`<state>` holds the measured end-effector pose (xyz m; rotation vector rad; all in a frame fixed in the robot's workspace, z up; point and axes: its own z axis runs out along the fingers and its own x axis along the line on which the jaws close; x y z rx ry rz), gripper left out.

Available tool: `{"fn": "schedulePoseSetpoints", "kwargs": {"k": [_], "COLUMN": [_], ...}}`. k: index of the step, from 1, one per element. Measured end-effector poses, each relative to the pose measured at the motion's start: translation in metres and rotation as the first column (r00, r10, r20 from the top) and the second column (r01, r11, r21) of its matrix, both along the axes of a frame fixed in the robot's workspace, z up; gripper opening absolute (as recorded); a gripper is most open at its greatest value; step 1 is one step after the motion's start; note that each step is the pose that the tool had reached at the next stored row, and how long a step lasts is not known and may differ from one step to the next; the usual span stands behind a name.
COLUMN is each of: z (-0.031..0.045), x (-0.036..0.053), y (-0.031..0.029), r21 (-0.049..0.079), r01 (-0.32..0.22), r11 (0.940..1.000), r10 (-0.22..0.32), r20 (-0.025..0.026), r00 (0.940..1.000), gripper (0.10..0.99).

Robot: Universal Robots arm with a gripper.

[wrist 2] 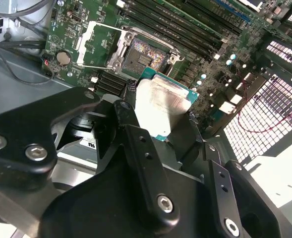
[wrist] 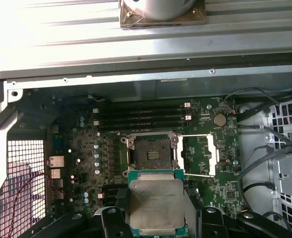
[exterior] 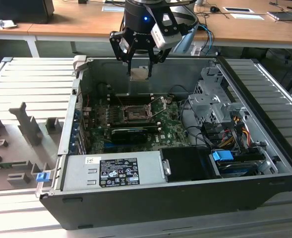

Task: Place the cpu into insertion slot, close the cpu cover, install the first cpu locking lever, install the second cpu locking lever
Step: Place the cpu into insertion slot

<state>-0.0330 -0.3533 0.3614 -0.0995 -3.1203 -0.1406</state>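
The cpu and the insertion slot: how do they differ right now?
The cpu has a pale silvery metal top; the insertion slot is a dark recess inside a silvery rim. The cpu is held in the air between the fingers; the insertion slot sits fixed on the green board, empty, with its cpu cover swung aside. Both are square.

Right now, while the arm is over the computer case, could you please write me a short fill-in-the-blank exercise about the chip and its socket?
1. The gripper is ____ on the cpu, above the board.
2. The insertion slot is ____: nothing sits in it.
3. The cpu cover is swung ____, lying beside the slot.

Missing words: shut; empty; open.
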Motion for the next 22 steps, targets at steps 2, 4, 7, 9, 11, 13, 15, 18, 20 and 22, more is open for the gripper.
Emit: {"fn": "schedulePoseSetpoints", "kwargs": {"k": [2, 4, 7, 9, 11, 13, 15, 18, 20, 22], "z": [0.0000, 0.0000, -0.0001, -0.0001, -0.0001, -0.0001, -0.0001, -0.0001, -0.0001, -0.0001], "x": [0.0000, -0.0001, -0.0001, -0.0003, -0.0003, -0.0004, -0.0005, -0.0006, -0.0006, -0.0006], "y": [0.0000, 0.0000, 0.0000, 0.0000, 0.0000, 0.0000, 0.0000, 0.0000, 0.0000, 0.0000], "r21": [0.000, 0.000, 0.000, 0.000, 0.000, 0.000, 0.000, 0.000, 0.000, 0.000], "r01": [0.000, 0.000, 0.000, 0.000, 0.001, 0.001, 0.002, 0.005, 0.008, 0.013], "r11": [1.0000, 1.0000, 1.0000, 1.0000, 1.0000, 1.0000, 1.0000, 1.0000, 1.0000, 0.9999], "r10": [0.000, 0.000, 0.000, 0.000, -0.001, -0.001, -0.002, -0.005, -0.008, -0.013], "r20": [0.0000, 0.0000, 0.0000, 0.0000, 0.0000, 0.0000, 0.0000, 0.0001, 0.0001, 0.0000], "r00": [1.0000, 1.0000, 1.0000, 1.0000, 1.0000, 1.0000, 1.0000, 1.0000, 1.0000, 0.9999], "gripper": [0.529, 0.529, 0.529, 0.529, 0.529, 0.529, 0.529, 0.529, 0.529, 0.529]}}
